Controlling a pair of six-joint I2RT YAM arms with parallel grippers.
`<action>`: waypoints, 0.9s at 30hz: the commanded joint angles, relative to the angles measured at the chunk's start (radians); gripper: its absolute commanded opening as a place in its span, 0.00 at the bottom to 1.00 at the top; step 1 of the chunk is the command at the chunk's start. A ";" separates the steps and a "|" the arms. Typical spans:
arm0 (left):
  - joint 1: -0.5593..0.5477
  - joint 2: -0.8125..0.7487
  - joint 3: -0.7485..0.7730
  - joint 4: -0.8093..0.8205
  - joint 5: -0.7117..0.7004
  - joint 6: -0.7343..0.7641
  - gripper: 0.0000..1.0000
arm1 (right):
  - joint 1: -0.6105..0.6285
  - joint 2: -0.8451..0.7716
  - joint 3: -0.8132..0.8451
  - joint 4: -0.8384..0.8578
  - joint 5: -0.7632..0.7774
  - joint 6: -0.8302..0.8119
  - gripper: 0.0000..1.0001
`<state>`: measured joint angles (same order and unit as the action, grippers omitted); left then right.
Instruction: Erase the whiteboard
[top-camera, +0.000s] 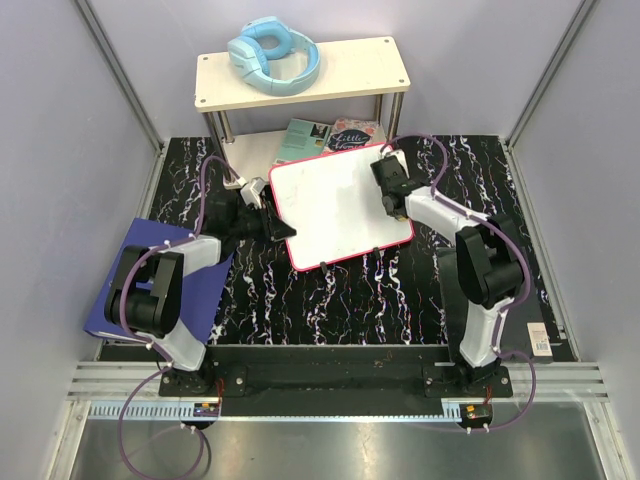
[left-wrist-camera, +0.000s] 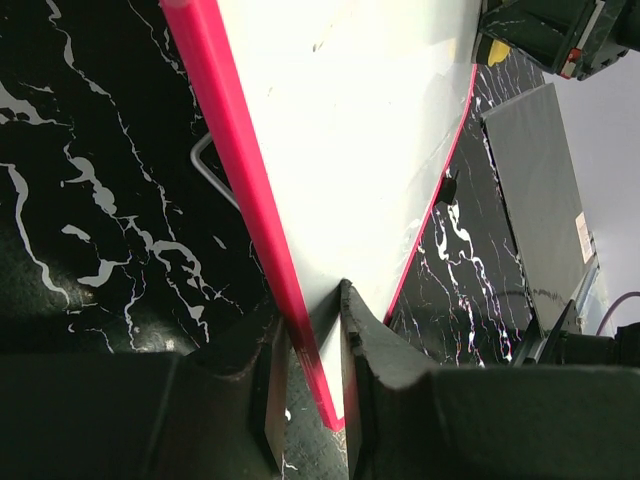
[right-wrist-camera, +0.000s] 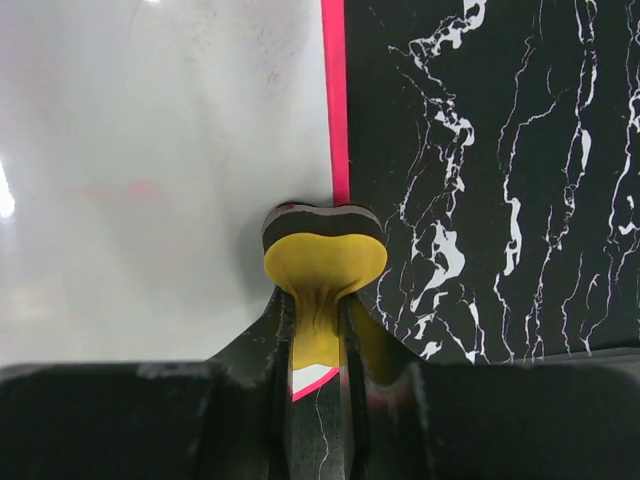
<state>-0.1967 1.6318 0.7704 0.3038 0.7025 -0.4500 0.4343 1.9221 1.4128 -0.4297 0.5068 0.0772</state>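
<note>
A black tabletop with white marble streaks (top-camera: 330, 300) is seen under everything. In the middle of it, between the two arms, the flat white whiteboard with a thin pink-red frame (top-camera: 335, 205) is found. It is almost square and is turned at a slant, so no side runs straight across.

The left side of the board is pinched by the left tool (left-wrist-camera: 305, 340). The pink frame is squeezed between its two fingers, so this tool is clenched on the board and the board is held steady. That side is lifted off the tabletop.

The right tool (right-wrist-camera: 318, 330) is clenched too. A small yellow and black sponge eraser (right-wrist-camera: 322, 250) is gripped by its yellow part. The eraser is set against the white face, just beside the pink frame on the board's right side.

So almost all of the white face lies to the left of the eraser, toward the left arm. A faint reddish smudge (right-wrist-camera: 130, 190) can be made out there in the right wrist view. The next wipe is judged to be needed leftward, away from the pink frame. The right arm is the nearer one for it, since the eraser is held there.
</note>
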 joint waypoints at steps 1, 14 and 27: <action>-0.024 0.013 -0.013 -0.109 -0.035 0.089 0.00 | 0.047 -0.015 -0.066 0.014 -0.137 0.039 0.00; -0.023 -0.010 0.020 -0.200 -0.118 0.160 0.00 | 0.211 -0.215 -0.172 -0.001 -0.105 0.070 0.00; -0.015 -0.085 0.012 -0.241 -0.198 0.185 0.07 | 0.215 -0.419 -0.156 -0.058 -0.080 0.111 0.00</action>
<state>-0.2127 1.5822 0.7921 0.1413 0.6212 -0.3660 0.6514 1.5692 1.2304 -0.4618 0.4168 0.1490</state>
